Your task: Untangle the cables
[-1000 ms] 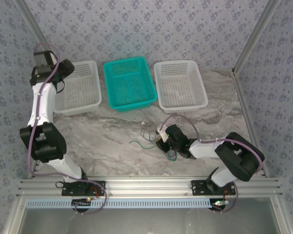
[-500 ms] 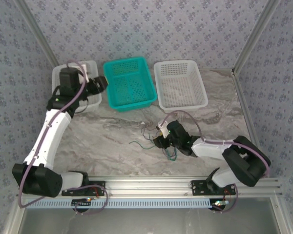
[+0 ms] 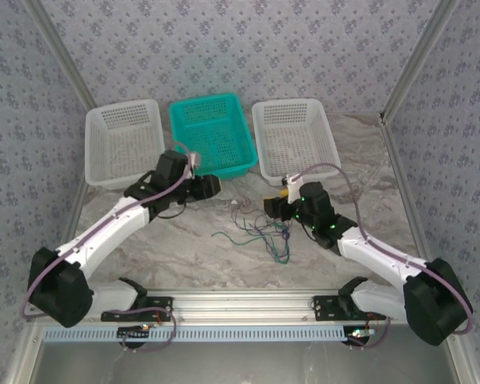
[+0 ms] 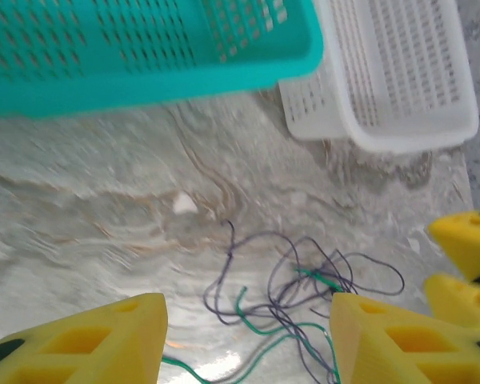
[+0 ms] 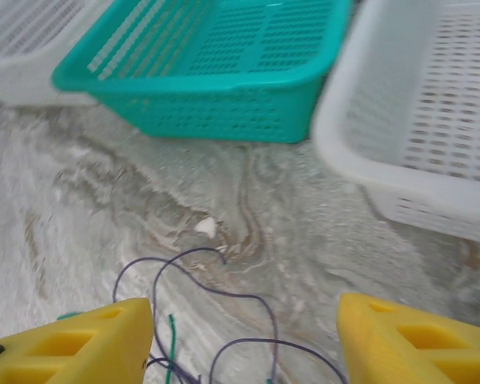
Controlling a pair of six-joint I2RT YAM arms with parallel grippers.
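Note:
The cables (image 3: 260, 234) lie in a loose tangle of thin dark purple and green wires on the marble table, between my two grippers. My left gripper (image 3: 215, 186) hovers just up and left of the tangle, open. In the left wrist view the cables (image 4: 304, 288) lie on the table beyond my open left gripper (image 4: 244, 340), held by nothing. My right gripper (image 3: 270, 208) stands open at the tangle's upper right. Through the right wrist camera, purple loops and a green end of the cables (image 5: 224, 292) lie below my open right gripper (image 5: 244, 340). The right gripper's yellow fingers (image 4: 468, 244) show at the left wrist view's right edge.
Three baskets stand in a row at the back: a white basket (image 3: 122, 108) on the left, a teal basket (image 3: 204, 102) in the middle, and a white basket (image 3: 292, 104) on the right. A small white speck (image 3: 234, 202) lies on the table near the cables.
My left arm has swung from over the left white basket to hover above the table beside the cables. My right gripper has opened, let go of the cables and drawn back up and right.

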